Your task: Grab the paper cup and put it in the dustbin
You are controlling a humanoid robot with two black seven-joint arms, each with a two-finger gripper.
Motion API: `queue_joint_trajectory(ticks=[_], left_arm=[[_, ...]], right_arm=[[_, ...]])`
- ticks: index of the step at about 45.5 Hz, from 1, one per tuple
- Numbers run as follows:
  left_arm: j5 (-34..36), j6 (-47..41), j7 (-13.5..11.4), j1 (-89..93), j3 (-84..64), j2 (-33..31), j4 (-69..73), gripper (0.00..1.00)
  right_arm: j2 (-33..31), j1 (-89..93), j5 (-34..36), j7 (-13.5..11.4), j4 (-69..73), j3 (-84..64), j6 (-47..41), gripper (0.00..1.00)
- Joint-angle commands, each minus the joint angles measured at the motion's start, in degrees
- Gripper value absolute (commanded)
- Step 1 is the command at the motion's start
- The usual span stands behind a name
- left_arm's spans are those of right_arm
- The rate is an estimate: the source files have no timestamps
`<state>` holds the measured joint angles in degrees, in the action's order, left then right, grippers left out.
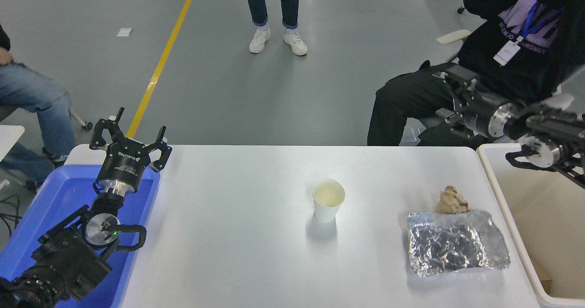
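The white paper cup (pixel 327 200) stands upright on the white table (pixel 228 235), near its middle, with its cream inside showing. The cream dustbin (pixel 496 180) stands against the table's right edge. My right gripper (pixel 441 95) is held high beyond the table's far right corner, pointing left, far from the cup; its fingers look spread against a seated person's dark trousers, and it is empty. My left gripper (pixel 131 132) is open and empty, parked at the lower left over the blue tray's far edge.
A crumpled brown paper ball (pixel 451 200) and a silver foil bag (pixel 457 241) lie on the table's right side, between cup and dustbin. A blue tray (pixel 50 203) sits at the left. People sit at the far right and left; one stands at the top.
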<state>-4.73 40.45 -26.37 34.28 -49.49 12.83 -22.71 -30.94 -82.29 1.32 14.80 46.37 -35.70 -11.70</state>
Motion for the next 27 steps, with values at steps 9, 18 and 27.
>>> queue_joint_trajectory(ticks=[9, 18, 27], left_arm=[[-0.02, 0.07, 0.0, 0.0, 0.01, 0.0, -0.05, 0.98], [-0.02, 0.07, 0.0, 0.0, 0.01, 0.0, 0.04, 0.98], [-0.02, 0.07, 0.0, -0.09, 0.01, 0.0, 0.04, 0.98]], right_arm=[[10.02, -30.9, 0.26, -0.29, 12.51, -31.61, -19.66, 1.0], [21.35, -42.51, 0.26, -0.21, 21.83, -37.86, -28.38, 1.0], [26.37, -49.02, -4.57, -1.43, 25.88, -36.55, -33.3, 1.0]])
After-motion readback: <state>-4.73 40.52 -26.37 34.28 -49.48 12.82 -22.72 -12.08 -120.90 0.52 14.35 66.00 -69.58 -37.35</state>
